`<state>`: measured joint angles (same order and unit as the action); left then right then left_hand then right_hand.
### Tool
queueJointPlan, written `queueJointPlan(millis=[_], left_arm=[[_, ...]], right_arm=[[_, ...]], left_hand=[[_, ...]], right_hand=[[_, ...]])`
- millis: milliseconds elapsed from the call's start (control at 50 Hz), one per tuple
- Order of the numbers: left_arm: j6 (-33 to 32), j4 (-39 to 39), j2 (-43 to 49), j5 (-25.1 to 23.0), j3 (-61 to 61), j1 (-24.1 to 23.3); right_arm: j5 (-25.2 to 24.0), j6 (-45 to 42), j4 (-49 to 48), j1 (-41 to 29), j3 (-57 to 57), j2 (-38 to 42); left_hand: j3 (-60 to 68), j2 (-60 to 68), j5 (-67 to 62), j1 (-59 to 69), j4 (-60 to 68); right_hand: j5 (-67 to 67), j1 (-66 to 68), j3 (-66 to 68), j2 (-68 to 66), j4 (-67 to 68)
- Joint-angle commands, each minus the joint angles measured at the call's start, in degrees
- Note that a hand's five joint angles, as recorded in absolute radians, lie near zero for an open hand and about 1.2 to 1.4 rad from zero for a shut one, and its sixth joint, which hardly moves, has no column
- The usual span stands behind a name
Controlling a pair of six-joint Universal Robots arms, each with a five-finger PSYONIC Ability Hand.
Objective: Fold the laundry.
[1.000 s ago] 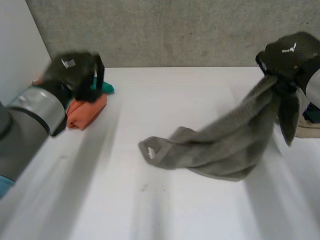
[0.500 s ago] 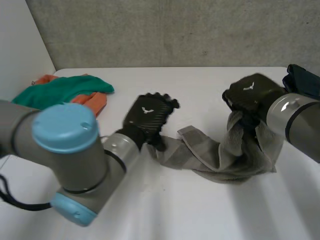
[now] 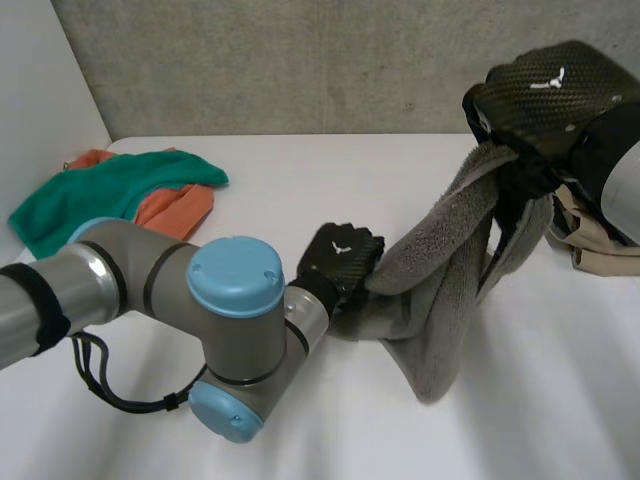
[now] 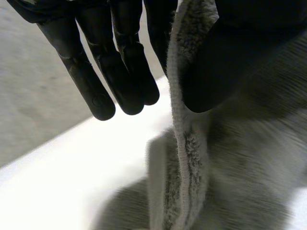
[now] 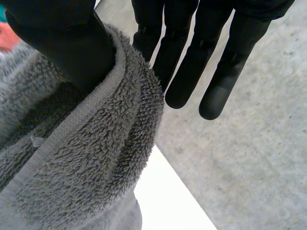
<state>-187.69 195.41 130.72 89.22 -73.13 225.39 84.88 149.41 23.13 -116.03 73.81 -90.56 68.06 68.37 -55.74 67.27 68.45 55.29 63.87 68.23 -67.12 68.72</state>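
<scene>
1 towel [image 3: 432, 262], pinched in right hand [image 3: 545, 95], seemingly left hand [image 3: 343, 262] too

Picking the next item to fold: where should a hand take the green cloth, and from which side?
The green cloth: probably pinch its near left corner, coming from above on the left arm's side. That corner lies spread on bare table, clear of the orange cloth showing beneath its other end.

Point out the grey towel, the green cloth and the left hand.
grey towel [image 3: 430, 300], head view, on its hanging fold.
green cloth [image 3: 110, 185], head view, on its middle.
left hand [image 3: 343, 255], head view, on its back.
</scene>
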Motion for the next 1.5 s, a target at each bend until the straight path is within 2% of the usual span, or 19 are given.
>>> queueJointPlan(millis=[20,160,240,300,380,460,520,600,620,640,700,720,760,860,1020,1160,1300,1420,1500], left_arm=[[-2.49,-0.11,-11.5,7.28,-5.16,3.12],[-11.97,-1.25,-25.66,4.74,-15.44,6.02],[-18.39,-3.01,-27.88,2.8,-18.97,8.39],[-21.3,-3.8,-27.1,2.18,-19.42,9.89],[-24.65,-3.28,-20.78,2.09,-17.23,11.38],[-26.32,-2.84,-12.7,2.27,-5.49,12.35],[-26.15,-1.18,-10.14,2.36,2.44,12.35],[-25.97,11.1,-9.34,2.88,12.21,12.53],[-25.8,18.62,-9.69,3.23,13.7,12.7],[-25.79,22.61,-10.04,3.5,13.81,12.71],[-25.88,35.07,-12.49,4.73,13.02,12.18],[-25.88,37.13,-13.37,4.9,12.41,12.18],[-25.79,38.29,-15.13,4.91,10.74,12.18],[-25.45,33.48,-18.12,4.91,3.02,12.35],[-24.13,26.79,-18.48,4.56,-10.34,12.44],[-24.04,26.25,-18.48,4.29,-18.96,12.35],[-24.04,26.16,-18.57,4.38,-21.35,12.35],[-24.04,24.15,-20.5,4.38,-21.88,12.53],[-24.04,21.51,-21.73,4.29,-21.53,12.53]], right_arm=[[0.02,-3.59,-0.02,1.07,4.58,1.96],[0.64,-10.19,0.51,2.65,8.1,3.55],[0.29,-12.03,0.43,2.65,10.03,4.69],[0.2,-13.79,-0.02,3.09,9.69,9.42],[0.99,-14.58,-0.37,3.18,6.09,16.63],[3.53,-14.32,-2.56,3.01,-1.81,23.49],[6.43,-13.88,-8.87,2.92,-10.16,27.36],[9.25,-13.62,-24.76,2.74,-17.55,27.9],[9.43,-13.7,-28.98,2.65,-17.91,27.55],[9.34,-13.71,-37.37,2.65,-17.48,26.41],[9.16,-13.79,-48.94,2.65,-15.02,23.6],[8.56,-13.79,-54.19,2.57,-12.66,21.41],[7.5,-13.79,-56.17,2.57,-10.54,19.47],[4.25,-13.71,-53.37,2.48,-5.61,17.35],[3.1,-13.36,-39.23,3.09,2.3,17.52],[3.01,-6.07,-35.96,4.49,7.84,23.4],[3.19,7.46,-35.35,8.54,7.23,32.19],[3.19,15.19,-32.63,12.22,7.05,34.75],[3.19,19.24,-30.43,14.33,7.05,34.66]], left_hand=[[11.94,11.63,-14.26,12.73,11.55],[11.94,11.63,-14.26,12.73,11.55],[11.94,11.63,-14.26,12.73,11.55],[11.94,11.63,-14.26,12.73,11.55],[11.94,11.63,-14.26,12.73,11.55],[11.94,11.63,-14.26,12.73,11.55],[11.94,11.63,-14.26,12.73,11.55],[11.94,11.63,-14.26,12.73,11.55],[11.94,11.63,-14.26,12.73,11.55],[11.94,11.63,-14.26,12.73,11.55],[11.94,11.63,-14.26,12.73,11.55],[11.94,11.63,-14.26,12.73,11.55],[11.94,11.63,-14.26,12.73,11.55],[11.94,11.63,-14.26,12.73,11.55],[11.94,11.63,-14.26,12.73,11.55],[11.94,11.63,-14.26,12.73,11.55],[11.94,11.63,-14.26,12.73,11.55],[11.94,11.63,-14.26,12.73,11.55],[11.94,11.63,-14.26,12.73,11.55]], right_hand=[[14.71,16.13,11.77,-12.88,11.28],[14.71,16.13,11.77,-12.88,11.28],[14.71,16.13,11.77,-12.88,11.28],[14.71,16.13,11.77,-12.88,11.28],[14.71,16.13,11.77,-12.88,11.28],[14.71,16.13,11.77,-12.88,11.28],[14.71,16.13,11.77,-12.88,11.28],[14.71,16.13,11.77,-12.88,11.28],[14.71,16.13,11.77,-12.88,11.28],[14.71,16.13,11.77,-12.88,11.28],[14.71,16.13,11.77,-12.88,11.28],[14.71,16.13,11.77,-12.88,11.28],[14.71,16.13,11.77,-12.88,11.28],[14.71,16.13,11.77,-12.88,11.28],[14.71,16.13,11.77,-12.88,11.28],[14.71,16.13,11.77,-12.88,11.28],[-15.31,-13.89,-18.25,17.15,-18.74],[-28.93,-27.52,-31.87,30.77,-32.36],[-32.32,-30.9,-35.26,34.15,-35.75]])
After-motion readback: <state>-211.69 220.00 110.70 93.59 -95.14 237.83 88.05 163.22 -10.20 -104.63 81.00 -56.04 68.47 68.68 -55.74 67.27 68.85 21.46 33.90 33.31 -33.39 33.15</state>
